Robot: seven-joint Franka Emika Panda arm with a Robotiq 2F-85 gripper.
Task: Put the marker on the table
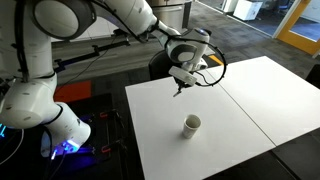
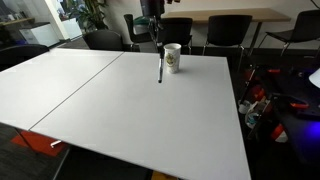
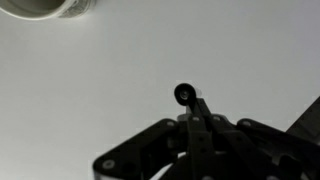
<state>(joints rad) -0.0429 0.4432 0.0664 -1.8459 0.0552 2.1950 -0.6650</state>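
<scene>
The tool [image 1: 183,78] grips the marker [image 2: 160,68] upright, low over the counter [image 2: 120,120] near the cup [image 2: 173,57]; laying it down and releasing seem left to do.

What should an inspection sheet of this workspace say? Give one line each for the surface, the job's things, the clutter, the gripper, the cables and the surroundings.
Surface: the table, white, two panels joined at a seam.
Job's things: the marker, dark, hanging upright with its tip down, close to the cup; the tip is clear of the table.
Clutter: a small white cup, upright on the table.
Gripper: the gripper, shut on the marker's upper end, above the table.
Cables: a black cable loops beside the wrist.
Surroundings: dark chairs stand along the far edge of the table.
</scene>
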